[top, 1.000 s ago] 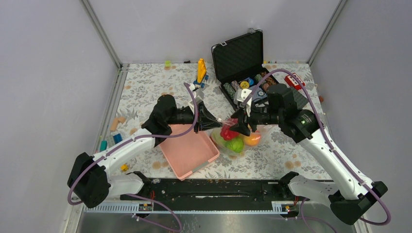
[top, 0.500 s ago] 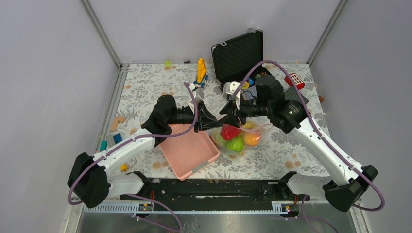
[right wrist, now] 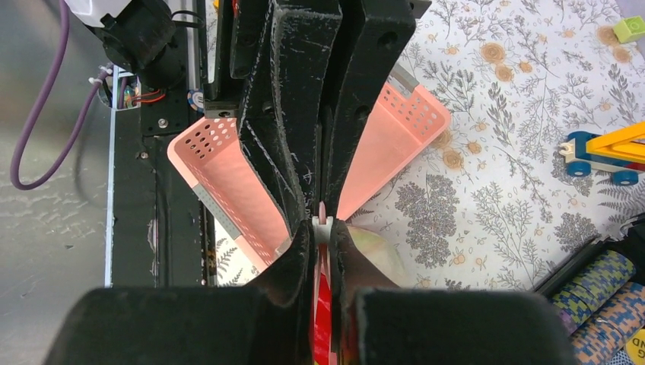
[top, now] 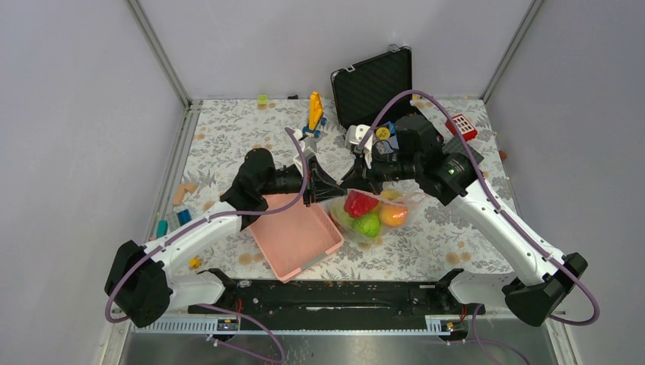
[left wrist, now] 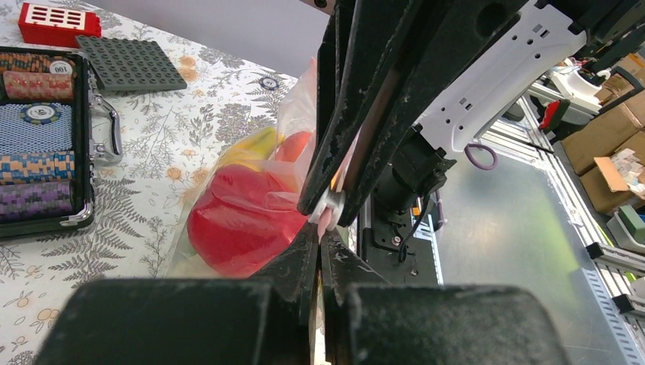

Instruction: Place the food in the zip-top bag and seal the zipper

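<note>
Loaded bag (top: 395, 204) pinched at its mouth
Top: it is seen on the worktop (top: 228, 137), food (top: 357, 204) inside, left hand (top: 333, 190) and right hand (top: 363, 182) met at its mouth. Left wrist: the left hand is clenched on the zipper (left wrist: 328, 217). Right wrist: the right hand is clenched on it too. The film is judged light, limp and slippery, best held by that stiffer strip.

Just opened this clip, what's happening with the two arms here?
The food, a red fruit, a green one and an orange one, sits inside the zip-top bag. The left gripper and right gripper are pinched shut on the zipper, close together, beside the pink basket. Sealing looks under way, not visibly finished.
</note>
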